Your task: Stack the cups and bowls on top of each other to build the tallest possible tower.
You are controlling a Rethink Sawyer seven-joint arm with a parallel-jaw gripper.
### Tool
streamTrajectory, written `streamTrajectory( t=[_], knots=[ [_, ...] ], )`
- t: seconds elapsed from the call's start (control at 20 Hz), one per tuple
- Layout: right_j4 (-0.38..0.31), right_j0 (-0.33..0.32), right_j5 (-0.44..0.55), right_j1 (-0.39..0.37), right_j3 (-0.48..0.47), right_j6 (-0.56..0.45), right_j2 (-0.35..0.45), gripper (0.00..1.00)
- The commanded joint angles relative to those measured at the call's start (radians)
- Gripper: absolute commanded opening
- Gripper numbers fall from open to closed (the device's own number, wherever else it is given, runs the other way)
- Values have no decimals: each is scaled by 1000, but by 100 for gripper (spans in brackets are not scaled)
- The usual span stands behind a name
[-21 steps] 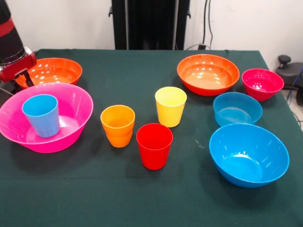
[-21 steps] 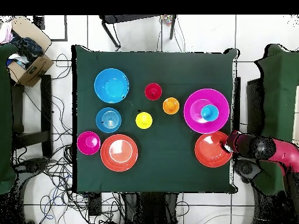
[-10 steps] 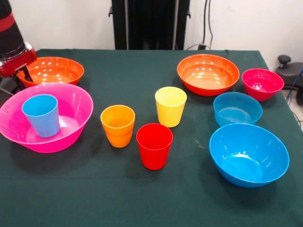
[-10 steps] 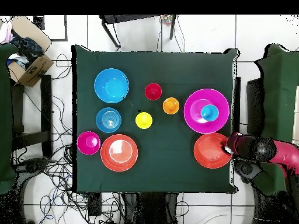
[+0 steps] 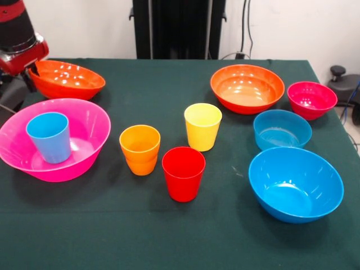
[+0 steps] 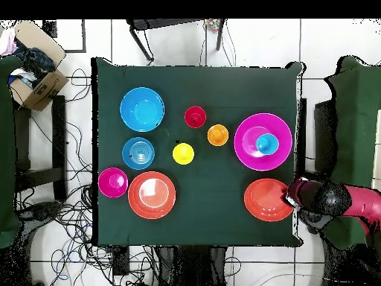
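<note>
My gripper [image 5: 32, 66] is shut on the left rim of an orange-red bowl [image 5: 70, 79], which hangs tilted just above the green table's far left corner; overhead, the gripper [image 6: 289, 195] sits at that bowl's [image 6: 266, 199] right edge. In front of it a large pink bowl [image 5: 84, 140] holds an upright light blue cup [image 5: 49, 136]. Orange [image 5: 140, 149], yellow [image 5: 202, 126] and red [image 5: 183, 173] cups stand mid-table. On the right are a second orange-red bowl [image 5: 247, 87], a magenta bowl [image 5: 311, 99], a small blue bowl [image 5: 281, 129] and a large blue bowl [image 5: 296, 183].
The held bowl is close to the table's edge [image 6: 299, 216]. Overhead, a cardboard box [image 6: 33, 78] sits on the floor at the upper left and cables [image 6: 74, 216] lie along the left side of the table.
The gripper has lifted the orange-red bowl off the table by its rim, tilting it and moving it slightly away from the pink bowl.
</note>
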Motion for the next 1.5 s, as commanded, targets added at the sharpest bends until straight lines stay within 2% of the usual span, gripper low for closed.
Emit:
streamTrajectory(
  t=[0.05,0.4,0.55,0.75,0.85,1.15,1.5],
  knots=[
    [-92,28,-88,-38,153,-27,-109,0],
    [-48,39,-99,-120,238,29,-122,0],
    [8,38,-88,-179,284,33,-99,0],
    [112,35,-56,-251,318,10,-28,0],
    [158,44,-45,-259,302,5,-1,0],
    [242,106,11,-244,201,-23,9,0],
    [289,161,22,-214,111,-45,3,0]
  ],
)
